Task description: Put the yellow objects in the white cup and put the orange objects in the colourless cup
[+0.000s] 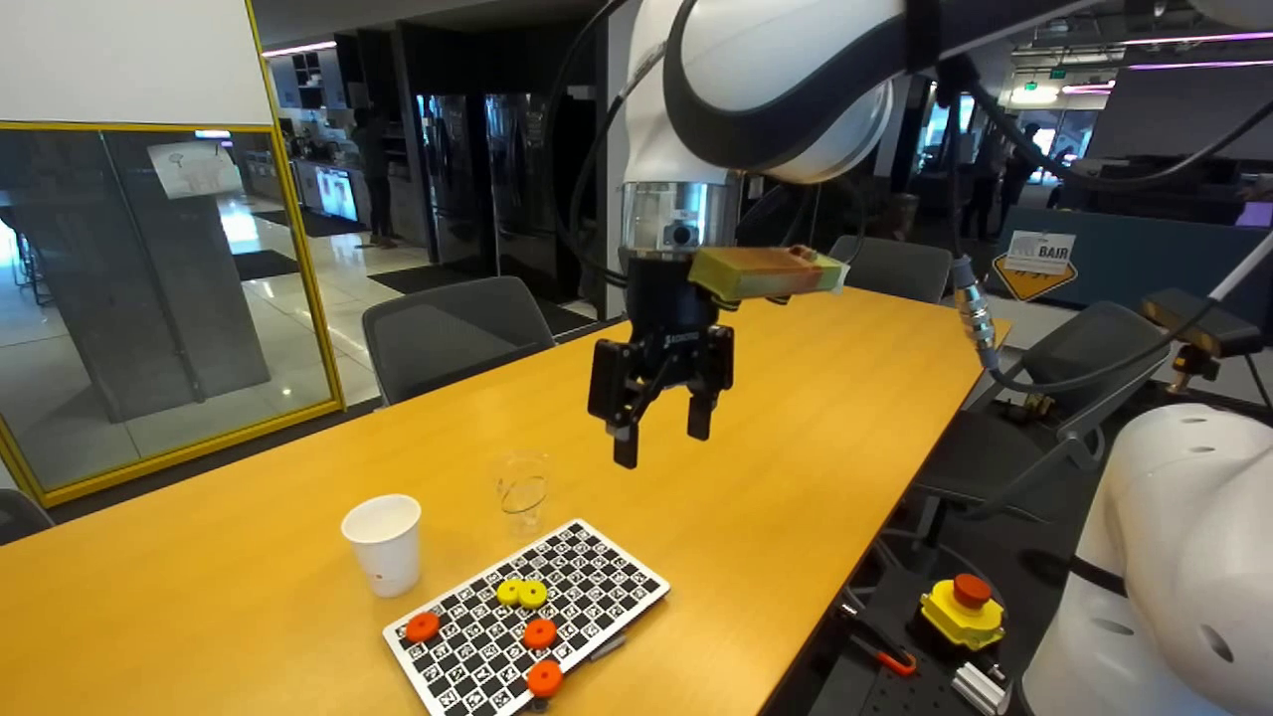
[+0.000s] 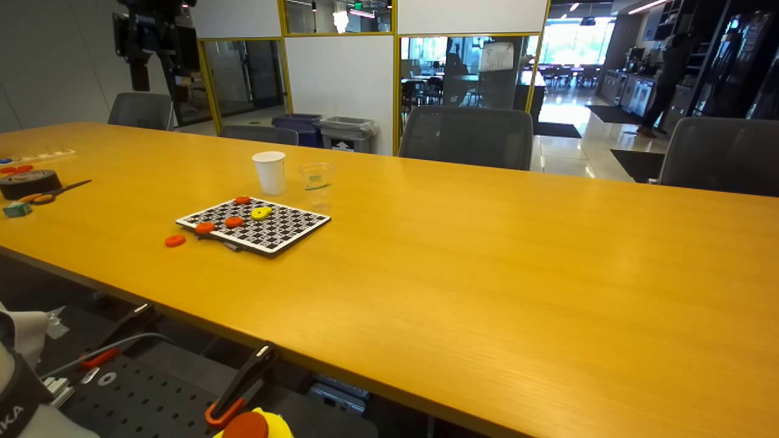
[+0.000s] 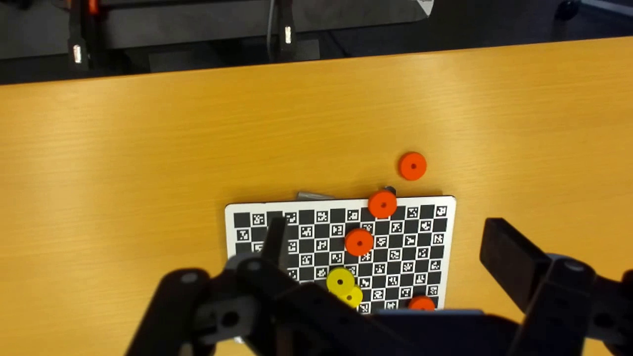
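Two yellow discs (image 3: pixel 345 288) and three orange-red discs (image 3: pixel 359 242) are laid on a calibration checkerboard (image 3: pixel 390 254), while a fourth orange-red disc (image 3: pixel 413 166) is placed directly on the wooden table (image 3: pixel 148 148), near the checkerboard's edge. The checkerboard is perhaps used only as a contrasting ground, on which each colour is easily distinguished. The yellow discs are set touching each other, so the second may be pushed aside when the first is pinched. The white paper cup (image 1: pixel 386 547) and the colourless cup (image 1: pixel 522 492) are stood upright, near each other and beside the checkerboard, presumably so that the pieces can be dropped from above after a short transfer. In the colourless cup no disc is seen, and the bottom of the white paper cup is hidden; the sorting is judged not yet begun. The Robotiq gripper (image 1: pixel 661 446) is held well above the table, with its fingers spread apart and nothing gripped between them; by this height, contact with the cups is probably avoided. As for the writing, ROBOTIQ can be faintly read on the gripper's body, and BAIR on a white placard (image 1: pixel 1041 247) over an orange diamond sign (image 1: pixel 1032 285). On the arm's base (image 2: pixel 45 417), the letters KA are seen in an exterior view, cut by its border. The green mark (image 2: pixel 315 179) on the colourless cup cannot be read.
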`<state>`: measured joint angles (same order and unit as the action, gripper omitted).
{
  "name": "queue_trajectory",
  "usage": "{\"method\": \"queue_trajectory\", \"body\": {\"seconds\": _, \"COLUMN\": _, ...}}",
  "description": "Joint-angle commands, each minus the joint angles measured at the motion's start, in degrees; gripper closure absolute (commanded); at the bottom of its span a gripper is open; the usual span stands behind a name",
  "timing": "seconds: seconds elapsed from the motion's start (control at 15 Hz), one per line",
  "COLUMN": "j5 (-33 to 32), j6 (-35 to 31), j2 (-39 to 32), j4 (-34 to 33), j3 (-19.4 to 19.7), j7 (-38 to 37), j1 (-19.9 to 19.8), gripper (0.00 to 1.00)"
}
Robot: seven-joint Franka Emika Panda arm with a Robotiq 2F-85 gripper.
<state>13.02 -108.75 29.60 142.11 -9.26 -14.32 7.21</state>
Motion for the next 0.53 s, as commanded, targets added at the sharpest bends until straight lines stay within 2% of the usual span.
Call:
{"method": "queue_trajectory", "body": {"seconds": 0.0, "j5": 3.23, "j6": -5.51, "j2": -7.50, "j4": -1.58, "j3": -2.61, "j7": -6.31, "j1": -0.05, "gripper": 0.00}}
{"method": "queue_trajectory", "body": {"seconds": 0.33, "j5": 3.48, "j6": -14.10, "j2": -16.64, "j4": -2.00, "j3": -5.96, "j7": -15.46, "j1": 0.67, "gripper": 0.00}}
{"method": "queue_trajectory", "body": {"seconds": 0.47, "j5": 3.31, "j6": -17.08, "j2": -19.73, "j4": -2.16, "j3": -6.66, "j7": -16.92, "j1": 1.43, "gripper": 0.00}}
